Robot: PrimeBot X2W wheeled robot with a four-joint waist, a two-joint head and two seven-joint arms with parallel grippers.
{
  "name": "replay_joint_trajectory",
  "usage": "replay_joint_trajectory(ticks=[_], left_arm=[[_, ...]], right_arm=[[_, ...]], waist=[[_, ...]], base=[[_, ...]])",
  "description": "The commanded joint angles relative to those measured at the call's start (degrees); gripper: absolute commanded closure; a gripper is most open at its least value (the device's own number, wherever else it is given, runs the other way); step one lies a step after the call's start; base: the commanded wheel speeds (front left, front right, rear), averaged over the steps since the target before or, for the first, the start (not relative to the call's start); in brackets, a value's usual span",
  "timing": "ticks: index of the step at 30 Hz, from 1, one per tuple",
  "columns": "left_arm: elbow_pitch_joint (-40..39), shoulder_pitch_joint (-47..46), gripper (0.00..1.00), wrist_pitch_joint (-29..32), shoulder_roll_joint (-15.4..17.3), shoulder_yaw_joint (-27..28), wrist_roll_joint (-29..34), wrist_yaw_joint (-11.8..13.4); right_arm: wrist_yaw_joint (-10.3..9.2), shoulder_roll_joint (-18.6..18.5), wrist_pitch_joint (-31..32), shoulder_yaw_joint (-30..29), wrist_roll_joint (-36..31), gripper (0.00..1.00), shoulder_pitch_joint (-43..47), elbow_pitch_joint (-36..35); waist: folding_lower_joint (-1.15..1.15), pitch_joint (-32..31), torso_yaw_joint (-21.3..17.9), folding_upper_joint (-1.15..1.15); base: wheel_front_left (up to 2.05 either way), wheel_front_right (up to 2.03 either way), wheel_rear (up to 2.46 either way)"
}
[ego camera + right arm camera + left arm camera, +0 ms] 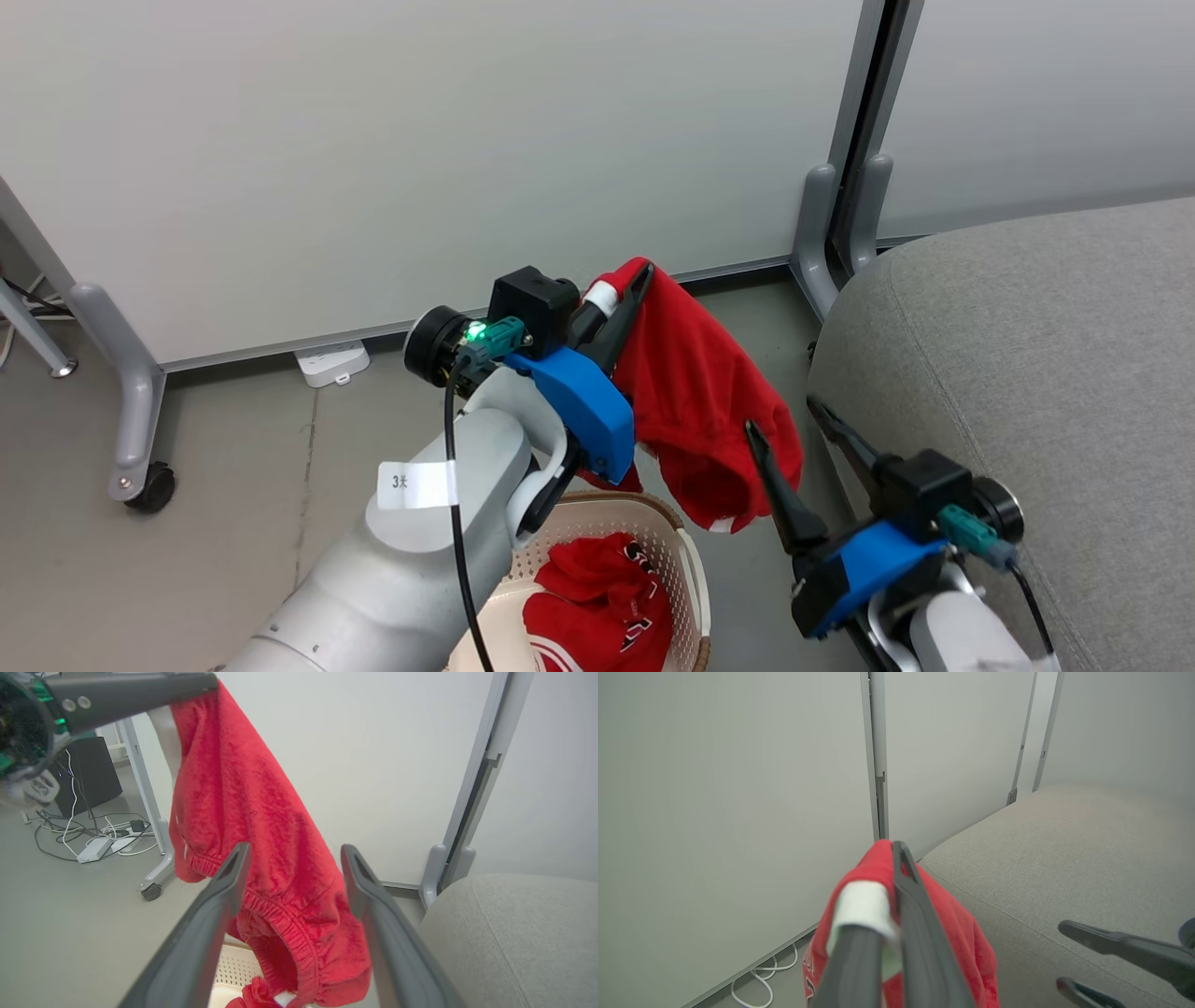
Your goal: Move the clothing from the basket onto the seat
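Since its hem must clear the basket [697, 560], I hold the red garment [691, 401] above it, left gripper [627, 285] clamped on | right gripper [782, 417] spread wide, empty.

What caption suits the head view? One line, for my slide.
Left gripper holds one red garment above the basket beside the grey seat; right gripper open, second garment in the basket.

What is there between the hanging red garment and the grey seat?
The right gripper, its jaws open, stands between the red garment and the seat, close to both. The head view shows this.
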Motion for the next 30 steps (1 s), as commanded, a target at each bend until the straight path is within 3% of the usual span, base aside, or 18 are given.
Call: replay_joint_trajectory(ticks=[1, 11, 30], left_arm=[[0.0, -0.6, 1.0, -0.4, 0.0, -0.6, -0.6, 0.2], [-0.8, -0.3, 1.0, -1.2, 0.0, -3.8, -2.8, 0.2], [-2.9, -2.5, 1.0, -1.9, 0.0, -8.2, -6.3, -1.1]], right_arm=[[0.03, -0.2, 1.1, 0.6, 0.1, 0.0, -1.9, 0.2], [0.03, -0.2, 5.8, 5.8, 2.0, 0.0, -11.6, 6.4], [0.03, -0.2, 5.5, 16.2, 13.1, 0.0, -22.4, 24.1]], waist=[[0.0, 0.1, 0.0, 0.0], [0.0, 0.2, 1.0, 0.0], [0.0, 0.3, 2.7, 0.0]], base=[[0.0, 0.0, 0.0], [0.0, 0.0, 0.0], [0.0, 0.0, 0.0]])
